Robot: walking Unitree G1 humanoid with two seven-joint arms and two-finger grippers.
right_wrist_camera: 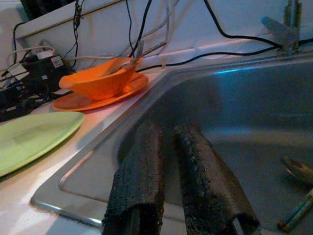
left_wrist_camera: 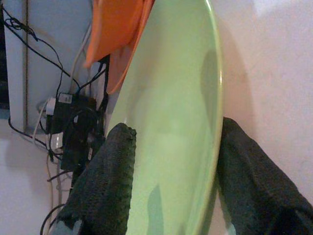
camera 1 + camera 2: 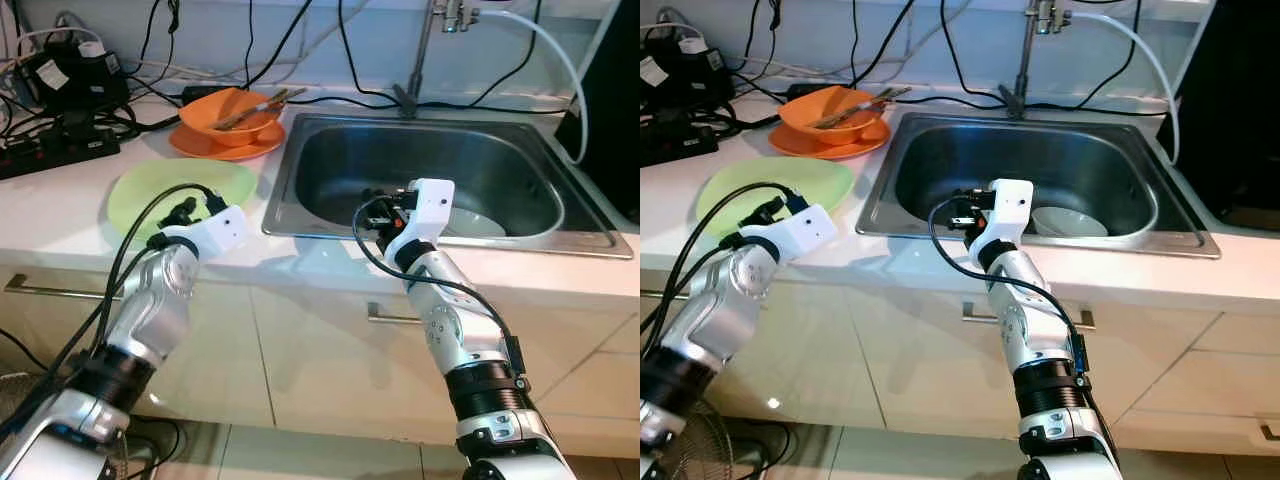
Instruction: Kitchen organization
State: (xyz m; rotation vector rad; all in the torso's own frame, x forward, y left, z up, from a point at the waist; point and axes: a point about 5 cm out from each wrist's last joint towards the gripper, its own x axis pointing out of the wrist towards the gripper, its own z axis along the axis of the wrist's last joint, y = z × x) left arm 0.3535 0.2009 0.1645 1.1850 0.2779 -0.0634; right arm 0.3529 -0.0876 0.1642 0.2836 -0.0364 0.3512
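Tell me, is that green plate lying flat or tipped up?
Flat: the green plate rests level on the counter beside the sink.

White counter (image 3: 60, 215) over cream cabinets (image 3: 310, 350), tiled floor (image 3: 300, 455) at 6 o'clock, cables along the wall (image 3: 330, 50) at 12.

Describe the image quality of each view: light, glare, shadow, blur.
Left eye view: even light, soft glare on the sink rim, sharp. Right eye view: same, the white bowl clear. Left wrist view: the green plate close and soft, one finger's shadow on it. Right wrist view: dim, bluish sheen in the basin, fingers grainy.
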